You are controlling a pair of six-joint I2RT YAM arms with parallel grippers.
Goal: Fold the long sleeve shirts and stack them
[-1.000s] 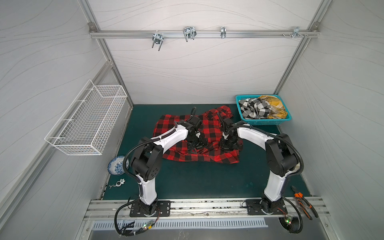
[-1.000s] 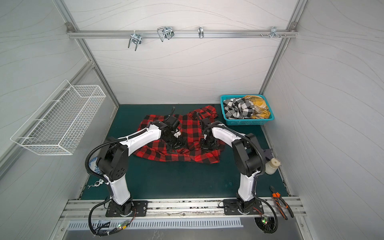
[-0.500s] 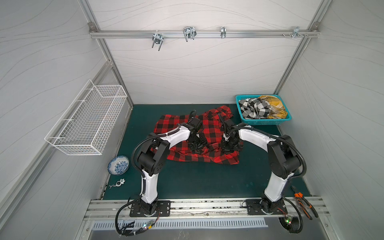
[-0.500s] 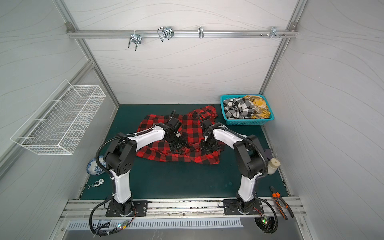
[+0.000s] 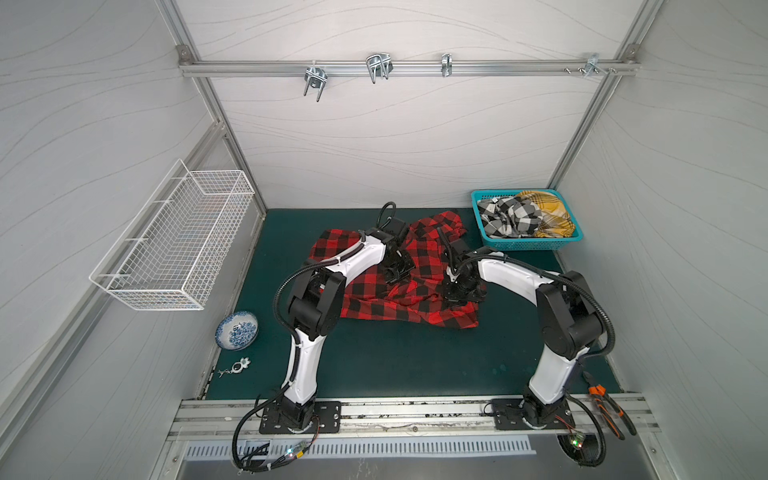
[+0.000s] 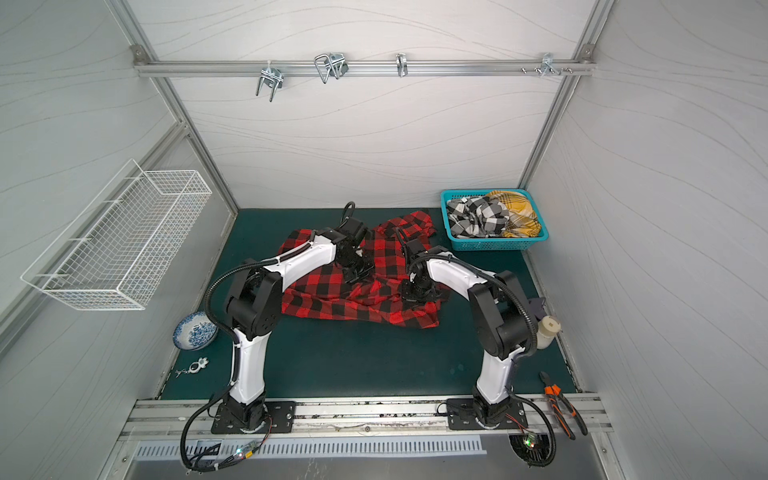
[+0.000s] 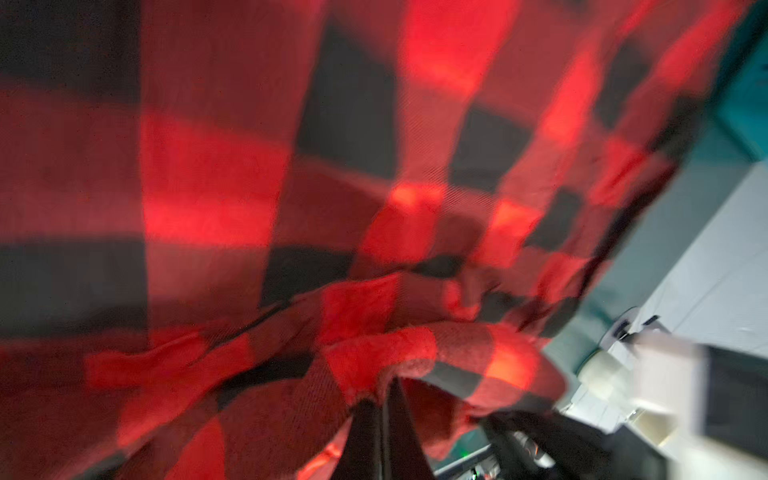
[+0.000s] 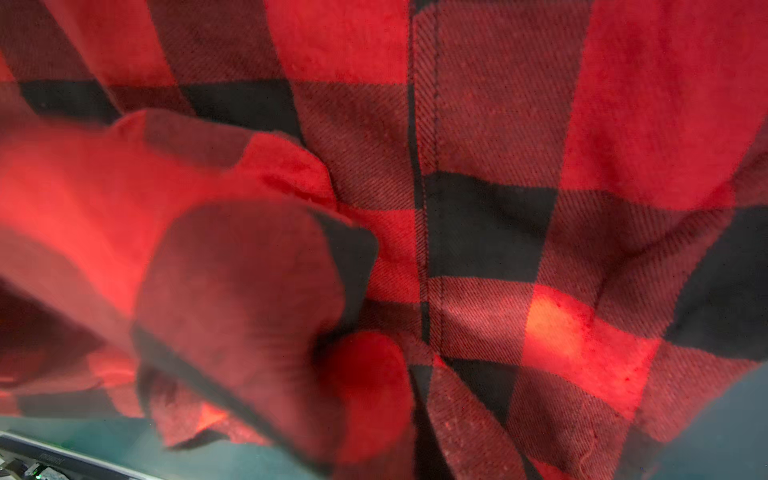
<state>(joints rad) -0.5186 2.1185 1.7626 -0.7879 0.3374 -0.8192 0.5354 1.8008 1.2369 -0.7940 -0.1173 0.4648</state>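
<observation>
Green mat (image 5: 395,357) extends on all sides of the red-and-black shirt (image 5: 386,307), which lies rumpled. Teal basket (image 5: 528,245) is near the shirt's far right corner and holds the black-and-white shirt (image 5: 509,218) and yellow shirt (image 5: 548,216). Left gripper (image 7: 384,399) is over the shirt's middle, fingers closed on a fold. Right gripper (image 5: 457,297) is at its right side, closed, cloth bunched around it.

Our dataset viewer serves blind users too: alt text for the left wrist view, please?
A red-and-black plaid shirt fills the blurred frame; the shut left gripper pinches a fold of it. Green mat shows along one edge.
</observation>
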